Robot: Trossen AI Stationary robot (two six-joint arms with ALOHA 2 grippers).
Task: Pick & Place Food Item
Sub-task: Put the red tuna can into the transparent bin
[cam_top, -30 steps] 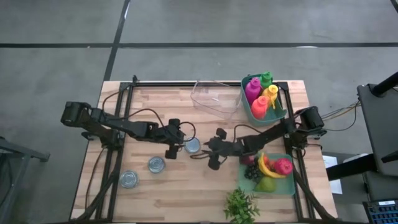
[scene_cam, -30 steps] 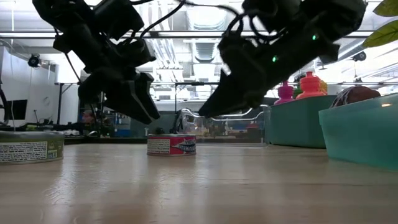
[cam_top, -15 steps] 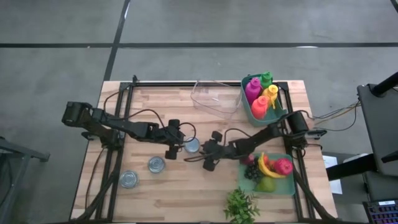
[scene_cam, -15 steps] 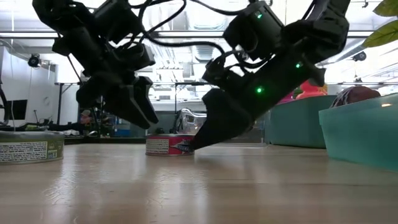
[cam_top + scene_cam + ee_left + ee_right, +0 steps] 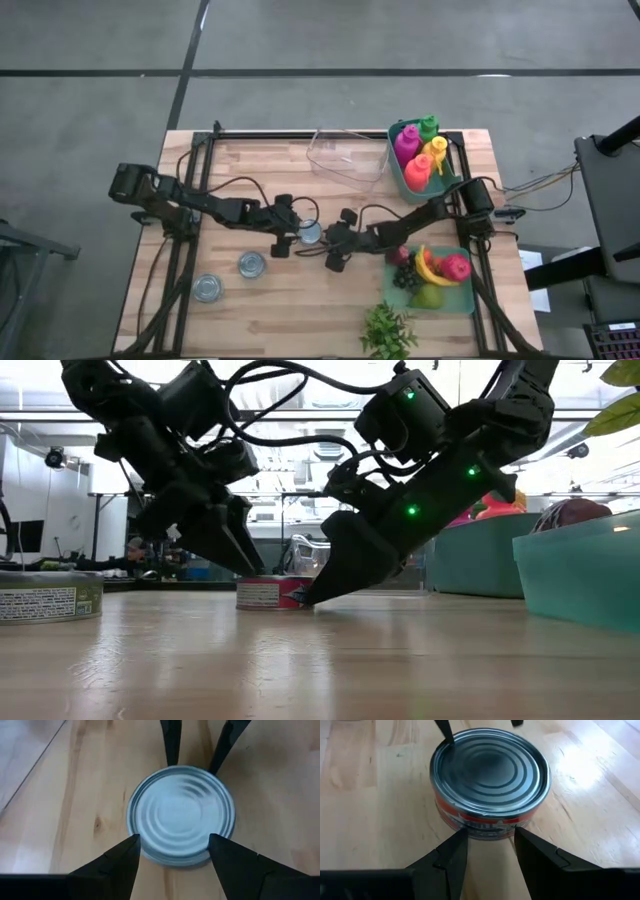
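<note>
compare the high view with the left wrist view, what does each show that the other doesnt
Only the high view shows the two other cans, the bottle bin, the fruit bin, the greens, and both whole arms meeting mid-table.

Only the left wrist view shows the can's ringed lid close up and the left claw open, both fingertips at the near edge of the can.

Both show the can, the wooden table, and the right claw pointing at the can from the opposite side.

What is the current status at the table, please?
Left gripper open, tips at tin can's near edge. Right gripper open, tips at can's opposite side. Can on table, unlifted.
</note>
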